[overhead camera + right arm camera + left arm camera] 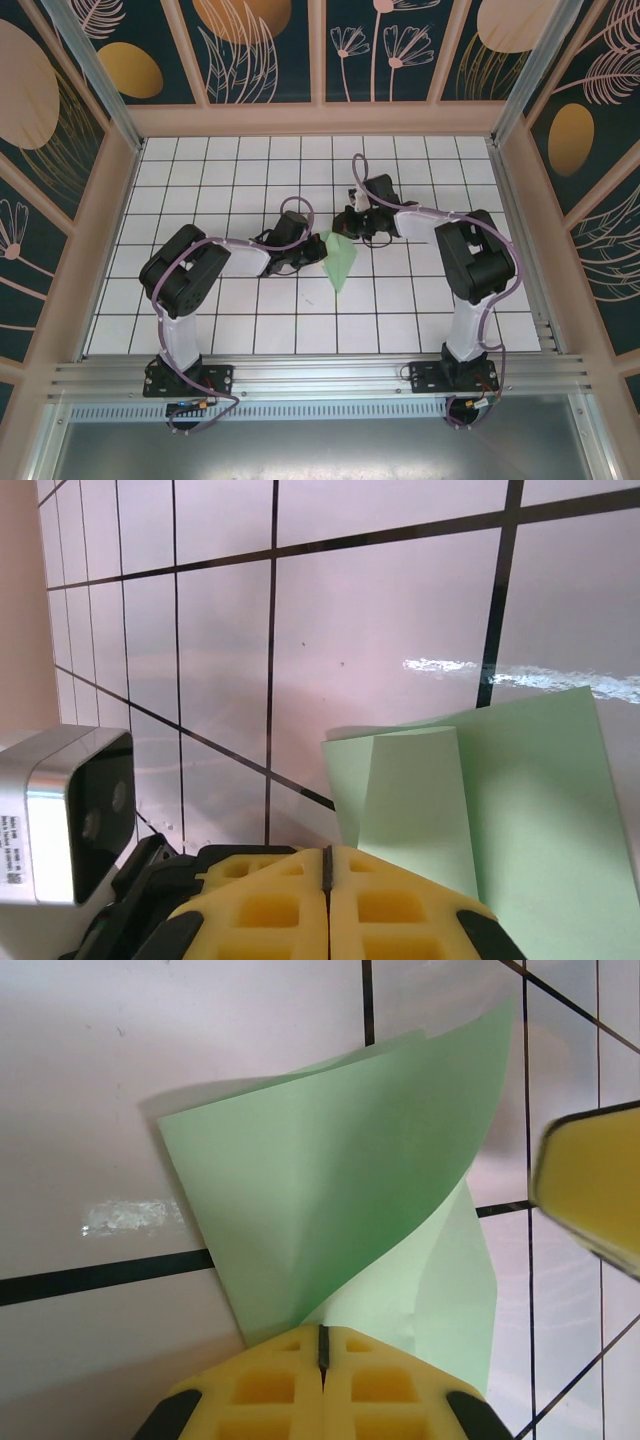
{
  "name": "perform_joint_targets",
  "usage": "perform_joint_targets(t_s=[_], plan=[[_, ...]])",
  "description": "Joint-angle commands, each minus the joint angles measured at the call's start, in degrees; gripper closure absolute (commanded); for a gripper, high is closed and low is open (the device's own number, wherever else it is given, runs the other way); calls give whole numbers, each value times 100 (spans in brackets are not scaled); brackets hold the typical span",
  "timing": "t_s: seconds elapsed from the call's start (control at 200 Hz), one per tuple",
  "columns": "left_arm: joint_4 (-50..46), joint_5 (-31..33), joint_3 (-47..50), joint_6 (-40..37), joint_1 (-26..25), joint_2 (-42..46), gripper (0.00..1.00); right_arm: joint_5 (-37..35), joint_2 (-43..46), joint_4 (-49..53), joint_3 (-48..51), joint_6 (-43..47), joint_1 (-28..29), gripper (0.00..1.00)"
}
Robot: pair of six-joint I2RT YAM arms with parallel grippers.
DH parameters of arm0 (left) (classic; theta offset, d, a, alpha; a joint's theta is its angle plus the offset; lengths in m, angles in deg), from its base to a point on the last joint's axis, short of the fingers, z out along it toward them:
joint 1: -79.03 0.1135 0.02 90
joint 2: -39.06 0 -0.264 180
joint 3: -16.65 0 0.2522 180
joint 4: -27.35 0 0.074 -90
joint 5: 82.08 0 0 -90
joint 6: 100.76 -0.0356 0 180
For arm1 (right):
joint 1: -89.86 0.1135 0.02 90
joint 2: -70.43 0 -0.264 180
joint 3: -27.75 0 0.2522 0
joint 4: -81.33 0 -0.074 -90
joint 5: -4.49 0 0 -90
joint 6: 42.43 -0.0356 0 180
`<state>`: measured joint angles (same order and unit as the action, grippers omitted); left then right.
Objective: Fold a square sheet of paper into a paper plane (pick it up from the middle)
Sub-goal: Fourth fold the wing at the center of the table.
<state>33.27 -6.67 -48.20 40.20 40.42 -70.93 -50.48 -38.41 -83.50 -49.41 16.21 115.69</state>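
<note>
The square sheet of paper point(338, 260), pale green, lies mid-table folded into a narrow shape that points toward the near edge. My left gripper point(304, 254) is at its left edge. In the left wrist view the left gripper point(323, 1335) is shut, and a raised, curling flap of the sheet point(340, 1180) runs into its tips. My right gripper point(350, 226) sits at the sheet's far end. Its jaws point(327, 852) are shut, and the folded sheet point(520, 800) lies just beyond and to the right of the tips, passing behind the right finger.
White tiles with a dark grid point(240, 180) cover the table, boxed in by tan walls point(115, 200) and patterned panels. A yellow finger of the right gripper point(590, 1190) shows close to the sheet in the left wrist view. The left wrist camera housing point(70, 810) is beside the right gripper.
</note>
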Motion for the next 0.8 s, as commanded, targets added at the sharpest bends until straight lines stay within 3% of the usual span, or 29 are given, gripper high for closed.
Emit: perform_joint_targets(t_s=[0.0, 0.55, 0.796], plan=[[-653, -151, 21, -156, -85, -333, 100, 241, -256, -105, -25, 112, -16, 92], [-749, -230, 42, -258, -85, -356, 100, -133, -732, -128, 210, 289, -142, 92], [-790, -237, 114, -305, -85, -353, 100, -232, -520, 81, 63, 318, -182, 91]])
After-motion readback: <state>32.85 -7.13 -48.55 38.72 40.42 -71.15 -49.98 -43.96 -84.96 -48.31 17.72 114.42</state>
